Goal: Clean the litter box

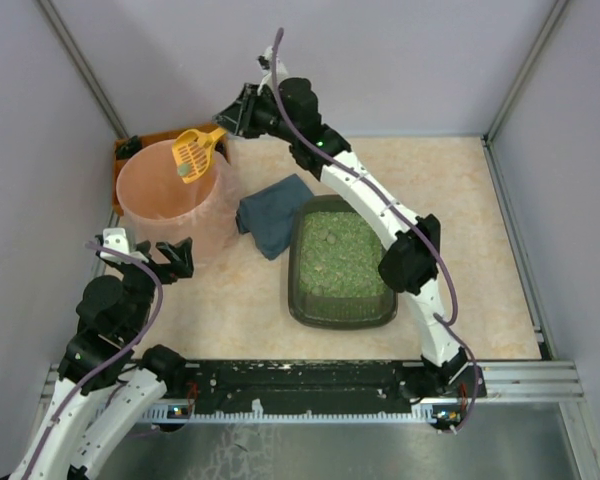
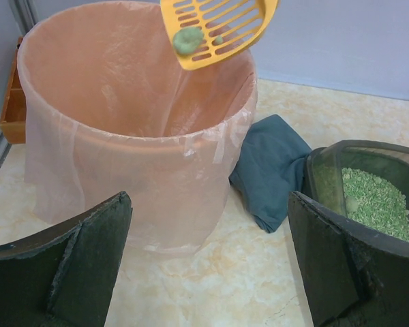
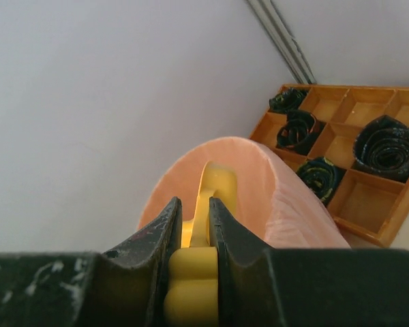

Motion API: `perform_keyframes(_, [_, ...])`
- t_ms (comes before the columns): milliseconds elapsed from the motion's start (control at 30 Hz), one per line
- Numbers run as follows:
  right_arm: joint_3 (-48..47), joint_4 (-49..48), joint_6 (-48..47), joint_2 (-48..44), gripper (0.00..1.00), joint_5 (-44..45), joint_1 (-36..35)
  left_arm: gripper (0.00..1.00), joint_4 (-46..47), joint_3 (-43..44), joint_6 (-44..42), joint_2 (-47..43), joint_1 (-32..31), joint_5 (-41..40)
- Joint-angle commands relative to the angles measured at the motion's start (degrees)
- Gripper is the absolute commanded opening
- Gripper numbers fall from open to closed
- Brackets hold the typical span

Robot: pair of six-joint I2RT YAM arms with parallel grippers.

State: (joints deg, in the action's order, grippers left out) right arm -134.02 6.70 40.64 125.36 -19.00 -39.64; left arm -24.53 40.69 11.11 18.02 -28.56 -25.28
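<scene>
Two containers flank a crumpled blue cloth [image 1: 272,215]: the lined pink bucket [image 1: 165,205] and, to its right, the litter box [image 1: 295,270] of green granules [image 1: 340,262]. The right gripper [image 3: 194,214] clenches the yellow scoop [image 1: 195,152] by its handle, a green clump [image 2: 187,39] in it above the bucket. The left gripper [image 2: 209,204] gapes wide near the bucket.

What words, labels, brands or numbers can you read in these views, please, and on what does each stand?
None can be read: the litter box, pink bucket, yellow scoop, blue cloth and orange compartment tray show no print.
The black rolls in that tray carry coloured flecks, too blurred to tell whether they are print.
</scene>
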Motion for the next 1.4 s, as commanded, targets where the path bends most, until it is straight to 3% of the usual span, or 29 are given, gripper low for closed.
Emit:
perform_keyframes(0, [-7.8, 2.9, -15.4, -0.1, 0.00, 1.5, -2.9, 1.00, -0.3, 0.1, -0.3, -0.4, 0.3, -0.3])
perform_keyframes(233, [-3.3, 1.5, -25.7, -5.1, 0.00, 4.6, -5.6, 1.00, 0.2, -0.2, -0.5, 0.0, 0.2, -0.1])
perform_keyframes(433, [0.2, 0.1, -25.1, -10.5, 0.00, 3.3, -5.6, 1.00, 0.5, -0.3, -0.7, 0.7, 0.2, 0.7])
perform_keyframes(700, [19.0, -9.8, -18.3, -27.1, 0.00, 2.9, -3.3, 1.00, 1.2, -0.3, -1.0, 1.0, 0.3, 2.4])
perform_keyframes(900, [36.7, -5.4, -19.0, -43.8, 0.00, 8.3, 2.8, 1.00, 2.6, -0.6, -0.5, 2.5, 0.2, 5.8])
perform_keyframes(1067, [49.3, 5.5, -25.0, -57.2, 0.00, 17.9, 6.2, 1.00, 6.0, -1.1, 0.3, 5.8, 0.2, 9.4])
perform_keyframes(1367, [64.0, 19.5, -27.1, -64.8, 0.00, 35.0, 6.9, 0.99, 12.4, -2.2, -0.1, 12.0, 0.3, 14.7])
